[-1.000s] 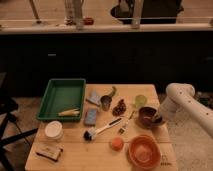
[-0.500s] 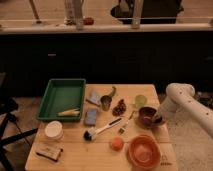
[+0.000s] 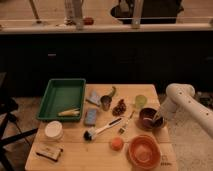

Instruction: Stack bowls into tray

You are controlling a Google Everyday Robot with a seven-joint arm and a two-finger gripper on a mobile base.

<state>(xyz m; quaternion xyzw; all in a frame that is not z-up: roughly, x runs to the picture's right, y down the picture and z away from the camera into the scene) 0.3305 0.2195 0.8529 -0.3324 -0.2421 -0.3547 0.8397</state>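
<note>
The dark maroon-brown bowl (image 3: 149, 118) sits on the wooden table (image 3: 75, 149) at the right side. The glossy orange bowl (image 3: 144, 151) sits at the front right corner. The green tray (image 3: 53, 99) lies at the back left and holds a pale yellowish item (image 3: 68, 112). My white arm (image 3: 186, 101) comes in from the right. My gripper (image 3: 158, 119) is down at the right rim of the maroon bowl.
A metal cup (image 3: 105, 103), a pale green cup (image 3: 141, 101), blue sponge blocks (image 3: 92, 116), a dish brush (image 3: 102, 129), a fork (image 3: 125, 124), a small orange ball (image 3: 116, 144), a white container (image 3: 53, 130) and a snack bar (image 3: 49, 152) lie on the table.
</note>
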